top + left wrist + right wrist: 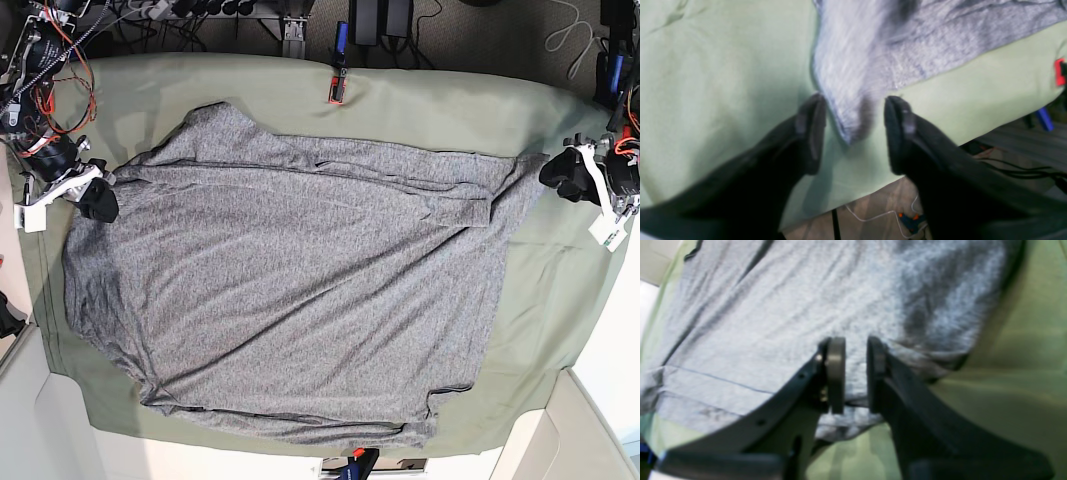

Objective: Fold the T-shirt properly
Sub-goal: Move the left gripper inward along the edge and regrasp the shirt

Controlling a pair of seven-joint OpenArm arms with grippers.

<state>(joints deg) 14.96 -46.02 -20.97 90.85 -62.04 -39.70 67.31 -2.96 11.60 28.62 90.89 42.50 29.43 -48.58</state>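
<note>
The grey T-shirt (290, 290) lies spread flat on the olive-green cloth (540, 320), with a fold line running across its far part. In the base view my left gripper (560, 172) is at the shirt's right corner and my right gripper (100, 200) at its left edge. Up close, my left gripper (853, 100) stands half open. A blurred corner of the T-shirt (907, 43) lies loose between its fingers. My right gripper (856, 340) has a narrow gap between its pads. It hovers over the hem of the T-shirt (773, 306), and grey cloth shows through the gap.
A red clamp (336, 88) pins the green cloth at the far edge and shows again as the red clamp (1059, 71) in the left wrist view. Loose wires (50, 60) hang at the far left. Past the table edge there is floor with cables (880, 213).
</note>
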